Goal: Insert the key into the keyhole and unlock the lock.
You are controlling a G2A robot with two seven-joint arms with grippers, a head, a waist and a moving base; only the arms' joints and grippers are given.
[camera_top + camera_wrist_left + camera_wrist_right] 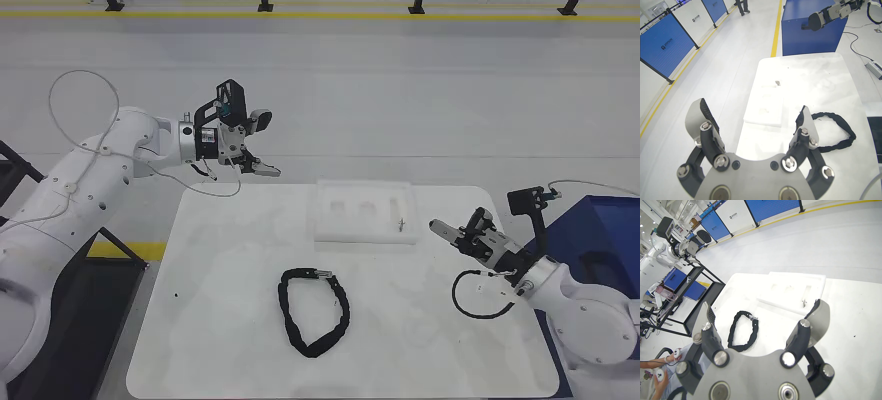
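Got left claw (753, 105) spread, empty, beyond the surface (220, 330) edge. Right claw (762, 304) spread too, near the key (400, 222). Lock (287, 305) mid-surface.

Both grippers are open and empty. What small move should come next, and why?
Probably move the right gripper toward the key, which lies in the foam tray close ahead of it. That gripper is open and the nearer one. The chain lock lies untouched mid-table, so the key likely comes first.

One black chain lock (313, 311), one small key (400, 223), one white foam tray (330, 232) — three recesses (368, 207) cut in it — and one white surface (220, 330) carrying the lot.
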